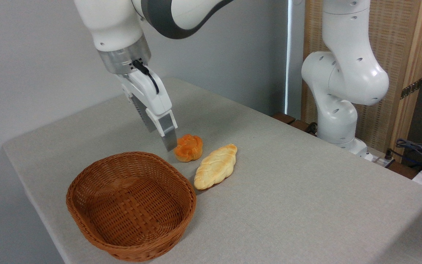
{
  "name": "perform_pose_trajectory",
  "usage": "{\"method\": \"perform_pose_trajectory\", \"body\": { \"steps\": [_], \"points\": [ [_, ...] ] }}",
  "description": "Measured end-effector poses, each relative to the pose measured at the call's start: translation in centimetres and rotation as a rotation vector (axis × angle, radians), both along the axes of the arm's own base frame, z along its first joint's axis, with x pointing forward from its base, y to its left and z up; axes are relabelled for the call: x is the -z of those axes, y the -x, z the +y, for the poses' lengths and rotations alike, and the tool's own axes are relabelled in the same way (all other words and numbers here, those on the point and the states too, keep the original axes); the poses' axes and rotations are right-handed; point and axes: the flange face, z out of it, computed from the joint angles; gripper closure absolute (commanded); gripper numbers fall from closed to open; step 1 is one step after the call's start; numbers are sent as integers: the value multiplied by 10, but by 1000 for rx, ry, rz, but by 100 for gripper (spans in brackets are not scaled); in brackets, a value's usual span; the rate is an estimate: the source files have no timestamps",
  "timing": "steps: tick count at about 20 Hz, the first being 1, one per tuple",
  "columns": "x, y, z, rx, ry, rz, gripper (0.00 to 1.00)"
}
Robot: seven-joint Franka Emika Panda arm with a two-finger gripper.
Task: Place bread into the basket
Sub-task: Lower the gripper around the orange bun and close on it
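I hold gripper (170, 141) near bun (188, 147), behind basket (86, 176) | lined up for grasp | finger spread: cannot tell

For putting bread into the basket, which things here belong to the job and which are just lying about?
Belongs to the job:
- bun, on the table
- basket, empty
- gripper, beside the bun

Lying about:
- braided loaf, next to the bun
- cables, far right
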Motion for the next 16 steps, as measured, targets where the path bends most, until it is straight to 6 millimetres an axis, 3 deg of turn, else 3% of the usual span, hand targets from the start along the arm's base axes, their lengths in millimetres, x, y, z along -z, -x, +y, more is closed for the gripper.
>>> {"method": "perform_pose_trajectory", "body": {
  "steps": [10,13,16],
  "points": [
    [51,84,-79,162,-28,12,0],
    [69,100,-100,205,-28,-11,0],
    [89,103,-103,208,-25,-33,0]
  ]
}}
